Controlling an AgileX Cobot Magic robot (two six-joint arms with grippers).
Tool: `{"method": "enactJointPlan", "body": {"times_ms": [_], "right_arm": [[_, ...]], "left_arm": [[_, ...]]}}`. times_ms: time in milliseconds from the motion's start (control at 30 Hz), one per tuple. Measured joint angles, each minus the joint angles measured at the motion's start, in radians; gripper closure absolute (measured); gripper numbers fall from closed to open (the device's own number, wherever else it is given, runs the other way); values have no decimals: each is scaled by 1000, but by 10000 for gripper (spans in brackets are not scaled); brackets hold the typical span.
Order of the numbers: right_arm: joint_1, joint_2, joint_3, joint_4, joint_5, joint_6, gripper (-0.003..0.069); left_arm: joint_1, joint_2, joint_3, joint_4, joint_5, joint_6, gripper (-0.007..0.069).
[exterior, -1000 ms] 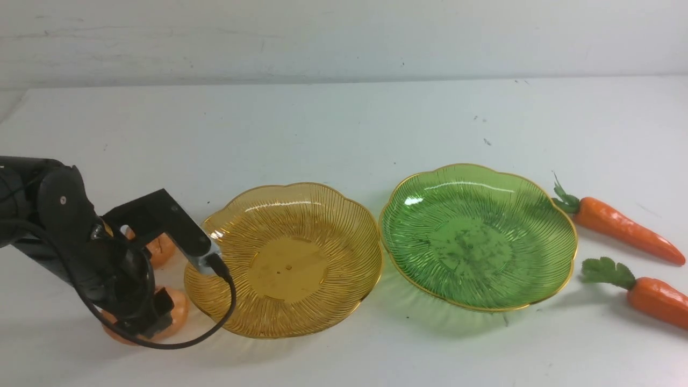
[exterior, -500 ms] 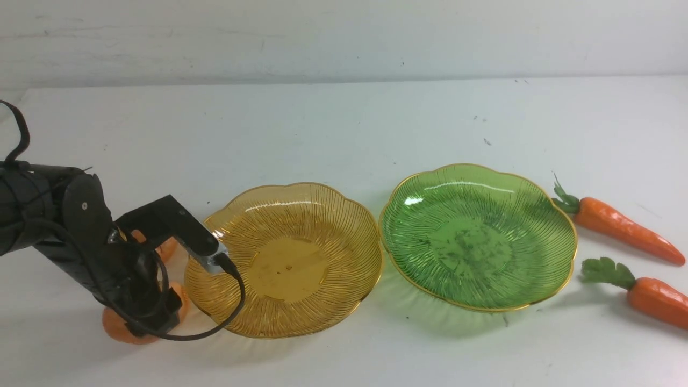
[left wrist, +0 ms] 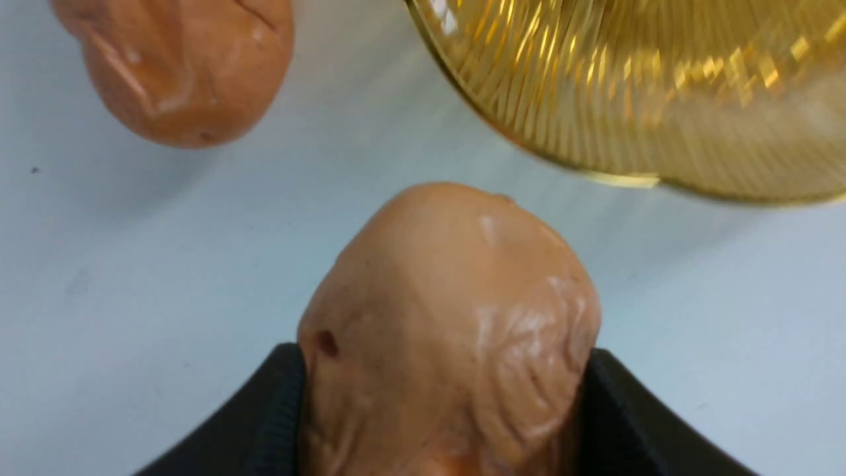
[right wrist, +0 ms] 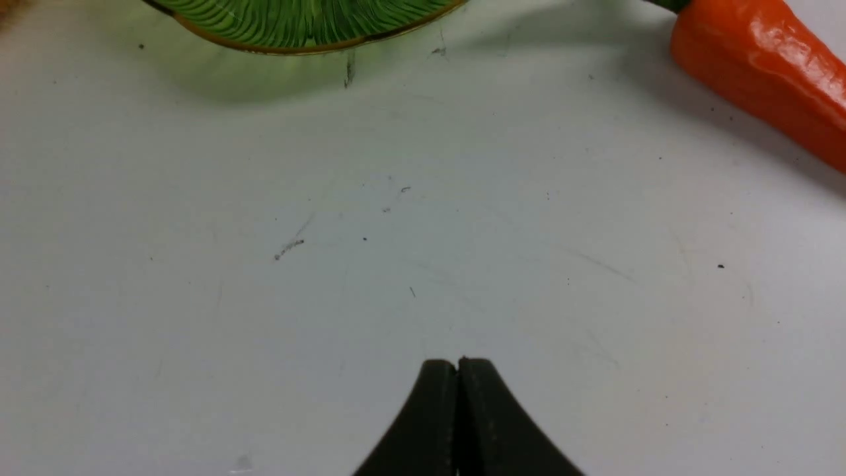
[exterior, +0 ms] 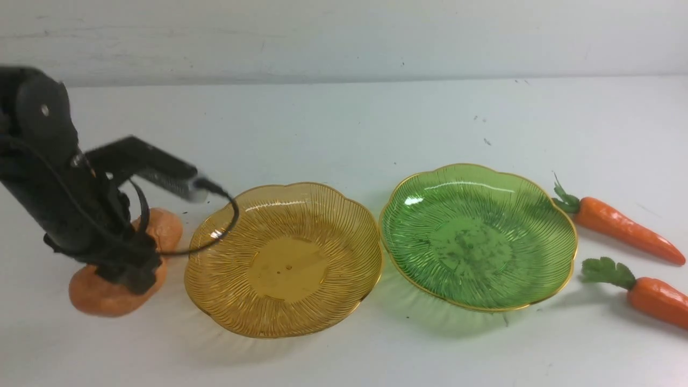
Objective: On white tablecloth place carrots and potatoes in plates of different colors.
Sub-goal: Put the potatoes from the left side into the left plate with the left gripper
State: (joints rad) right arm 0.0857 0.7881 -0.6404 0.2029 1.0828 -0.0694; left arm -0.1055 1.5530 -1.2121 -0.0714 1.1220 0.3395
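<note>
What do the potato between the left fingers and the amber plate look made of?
Potato: likely soft rubbery plastic, semi-gloss; its skin is wrinkled with waxy highlights. Amber plate: glass or hard plastic, cannot tell which; translucent, ribbed, glossy, gold rim.

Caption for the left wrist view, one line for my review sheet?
Left gripper closed on a potato, second potato lying apart on the white tablecloth, amber plate rim nearby.

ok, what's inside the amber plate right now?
Nothing. The amber plate shows a bare ribbed floor. The left arm's cable crosses its left rim and hides a sliver there. The far potato and near potato are outside it, the near one gripped by the left gripper.
</note>
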Motion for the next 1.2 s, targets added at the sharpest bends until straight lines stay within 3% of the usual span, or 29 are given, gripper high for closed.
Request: {"method": "enactJointPlan", "body": {"times_ms": [33,67,133,200,300,600,767,1200], "right_arm": [[0,0,0,0,0,0,670],[0,0,0,0,0,0,670],[0,0,0,0,0,0,670],[0,0,0,0,0,0,670],[0,0,0,0,-5,0,670],[0,0,0,1,-5,0,670],[0,0,0,3,-5,0,670],[0,0,0,3,-5,0,670]], "left_arm": [[0,-1,-14,-8,5,-18,229],[-1,-2,-64,-123,-6,-95,229],[-6,0,-79,-209,-46,-114,229],[-28,19,-84,-318,-131,-95,229],[-71,69,-84,-383,-233,-23,225],[-89,199,-84,-392,-300,11,151],[-89,267,-84,-392,-289,10,67],[-84,207,-131,-340,-226,-20,64]]}}
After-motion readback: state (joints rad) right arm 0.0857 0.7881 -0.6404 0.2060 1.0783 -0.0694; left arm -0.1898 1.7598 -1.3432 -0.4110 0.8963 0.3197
